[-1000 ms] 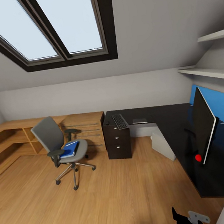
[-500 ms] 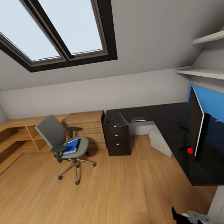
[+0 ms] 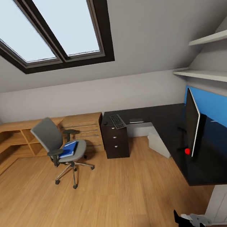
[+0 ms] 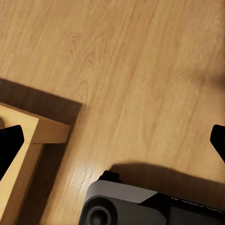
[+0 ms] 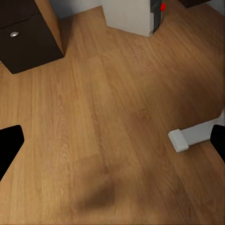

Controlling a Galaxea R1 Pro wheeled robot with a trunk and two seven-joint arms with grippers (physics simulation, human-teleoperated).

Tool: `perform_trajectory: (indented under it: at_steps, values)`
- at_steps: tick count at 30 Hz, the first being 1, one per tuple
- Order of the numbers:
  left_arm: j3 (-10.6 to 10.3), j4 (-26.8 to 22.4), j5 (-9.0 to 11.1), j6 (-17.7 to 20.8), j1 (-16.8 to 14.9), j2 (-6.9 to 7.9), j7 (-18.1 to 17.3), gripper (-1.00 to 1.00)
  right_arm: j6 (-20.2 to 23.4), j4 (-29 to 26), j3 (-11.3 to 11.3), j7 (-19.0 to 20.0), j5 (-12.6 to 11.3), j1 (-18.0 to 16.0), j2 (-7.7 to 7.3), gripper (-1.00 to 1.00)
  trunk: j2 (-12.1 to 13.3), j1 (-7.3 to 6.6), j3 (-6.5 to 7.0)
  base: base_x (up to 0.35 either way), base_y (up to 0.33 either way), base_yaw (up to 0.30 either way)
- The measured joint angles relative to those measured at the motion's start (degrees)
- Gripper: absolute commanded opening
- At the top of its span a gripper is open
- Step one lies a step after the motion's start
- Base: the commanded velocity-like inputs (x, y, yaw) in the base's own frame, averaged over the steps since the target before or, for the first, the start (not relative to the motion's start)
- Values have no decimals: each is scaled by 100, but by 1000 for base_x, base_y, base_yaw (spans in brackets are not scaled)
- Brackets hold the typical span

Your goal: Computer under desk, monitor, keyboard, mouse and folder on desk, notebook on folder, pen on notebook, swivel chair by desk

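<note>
Both grippers hang over bare wood floor: in the left wrist view the left gripper shows its two dark fingertips spread wide at the frame's edges with nothing between them, and the right gripper in the right wrist view is likewise spread wide and empty. Seen from the head camera, going left to right, the swivel chair stands at about 9 o'clock on the floor, apart from the desk, with the blue folder lying on its seat. Just beyond it sits a light wooden drawer chest. The black L-shaped desk runs from centre toward 3 o'clock; the keyboard lies on its far end above the drawers, and the white-grey computer rests on the floor beneath it. The monitor stands on the desk at 3 o'clock, edge-on to the camera, before a blue back panel.
</note>
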Motion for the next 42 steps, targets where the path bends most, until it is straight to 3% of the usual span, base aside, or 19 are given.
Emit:
perform_trajectory:
  at_steps: [10,35,42]
  values:
    - [10,93,7,3,0,17,0,100,0,-5,-4,-2,0,0,-3,100,0,0,-1,0,0,-40]
    - [11,114,1,-1,0,24,-1,100,0,-8,-13,-2,0,0,-26,100,0,0,-1,0,0,-260]
    - [11,114,1,-1,0,26,-1,100,-17,-17,-16,-8,-8,0,-36,100,0,0,-1,0,0,-120]
